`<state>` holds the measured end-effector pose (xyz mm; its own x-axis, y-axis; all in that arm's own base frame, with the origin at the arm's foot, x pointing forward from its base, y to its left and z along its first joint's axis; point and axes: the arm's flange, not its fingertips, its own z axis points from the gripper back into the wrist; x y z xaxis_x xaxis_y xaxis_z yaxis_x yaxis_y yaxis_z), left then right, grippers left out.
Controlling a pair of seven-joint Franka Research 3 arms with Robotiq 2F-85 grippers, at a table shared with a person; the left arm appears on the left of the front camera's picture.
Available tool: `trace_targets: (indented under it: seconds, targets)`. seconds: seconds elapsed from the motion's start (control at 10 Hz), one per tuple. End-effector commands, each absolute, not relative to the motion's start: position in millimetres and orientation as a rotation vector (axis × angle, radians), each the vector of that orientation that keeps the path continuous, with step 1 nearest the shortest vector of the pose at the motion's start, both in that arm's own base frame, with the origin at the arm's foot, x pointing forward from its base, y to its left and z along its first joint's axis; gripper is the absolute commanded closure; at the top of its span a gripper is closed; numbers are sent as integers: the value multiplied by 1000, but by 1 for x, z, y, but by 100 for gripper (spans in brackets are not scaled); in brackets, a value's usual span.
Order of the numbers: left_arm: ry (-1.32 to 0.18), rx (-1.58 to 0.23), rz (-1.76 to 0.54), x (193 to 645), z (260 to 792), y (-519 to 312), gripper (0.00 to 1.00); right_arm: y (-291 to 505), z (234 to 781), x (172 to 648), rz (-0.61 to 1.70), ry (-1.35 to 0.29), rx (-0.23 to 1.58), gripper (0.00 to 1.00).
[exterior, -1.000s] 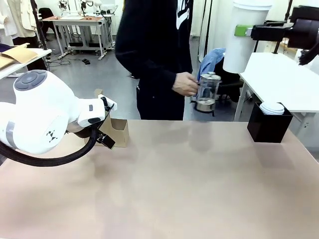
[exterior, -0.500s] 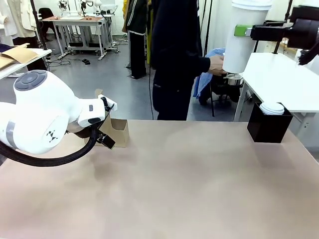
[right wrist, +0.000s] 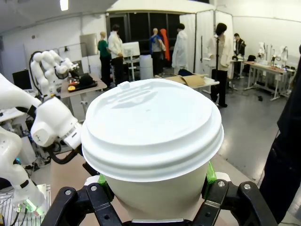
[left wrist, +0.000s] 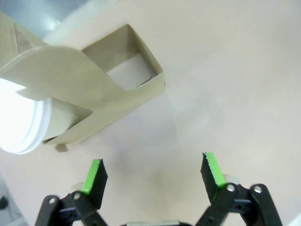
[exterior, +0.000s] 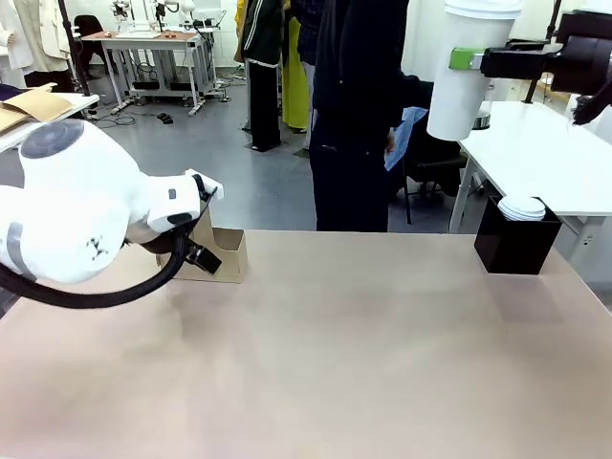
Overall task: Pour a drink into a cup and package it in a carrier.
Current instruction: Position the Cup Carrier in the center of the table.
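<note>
**Covered and cropped**
The left arm [exterior: 76, 215] hid most of the carrier [exterior: 222, 253] at the far left. The left wrist view's edge cropped a white-rimmed cup [left wrist: 19, 122] in its pocket. A lid [right wrist: 151, 122] concealed the contents of the held cup [right wrist: 155, 197], whose wall covered the pads [right wrist: 210, 173] of the right gripper [right wrist: 154, 178] but for slivers.

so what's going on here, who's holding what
The right gripper is clamped on a white lidded cup, held up in the air. The left gripper hangs open well above the table beside the cardboard carrier, which holds a second cup in one pocket; its other pocket is empty. A person in dark clothes stands at the far side. A black box with white lids sits on the table's right.
</note>
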<state>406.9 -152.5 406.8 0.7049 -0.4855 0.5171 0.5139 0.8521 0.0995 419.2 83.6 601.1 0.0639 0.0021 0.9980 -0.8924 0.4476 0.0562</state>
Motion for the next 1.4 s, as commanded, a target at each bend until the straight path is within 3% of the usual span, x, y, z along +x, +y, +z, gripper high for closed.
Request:
trace_targets:
  seconds: [0.0, 0.5, 0.9, 1.3]
  targets:
    - [-518, -60, -440, 407, 460, -154, 0, 84, 605, 418, 833, -1345, 881, 20]
    - [-388, -45, -273, 463, 553, -160, 0, 84, 605, 418, 833, -1345, 881, 20]
    - [-286, 0, -155, 533, 542, -161, 0, 84, 605, 418, 833, -1345, 881, 20]
    - [-244, -4, -138, 565, 513, -166, 0, 84, 605, 418, 833, -1345, 881, 20]
